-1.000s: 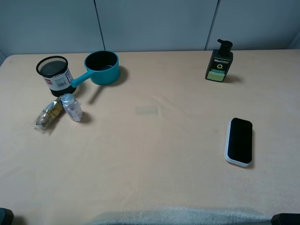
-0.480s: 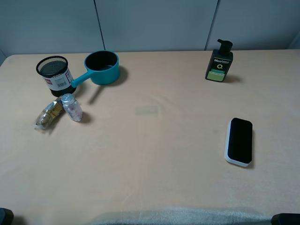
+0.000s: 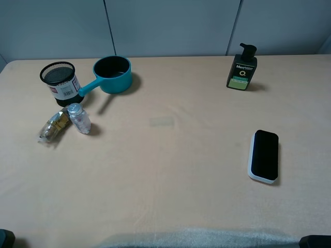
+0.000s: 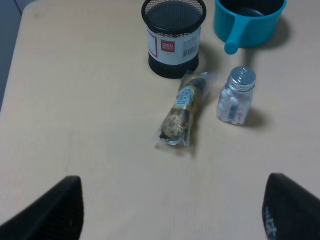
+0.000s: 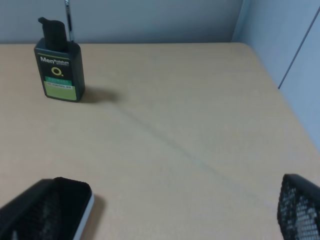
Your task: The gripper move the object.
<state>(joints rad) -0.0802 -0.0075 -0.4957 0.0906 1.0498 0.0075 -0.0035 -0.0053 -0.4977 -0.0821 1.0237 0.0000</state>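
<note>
Fingertips only — the left gripper [image 4: 170,210] shows spread above the candy packet [image 4: 182,111] beside the pill bottle [image 4: 236,102]; overhead misses it. Right gripper [image 5: 165,220] likewise spread, eraser [image 3: 264,155] beneath.

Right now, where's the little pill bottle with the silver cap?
In the exterior high view the pill bottle stands upright on the table's left side, just right of the wrapped snack and in front of the black mesh cup.
</note>
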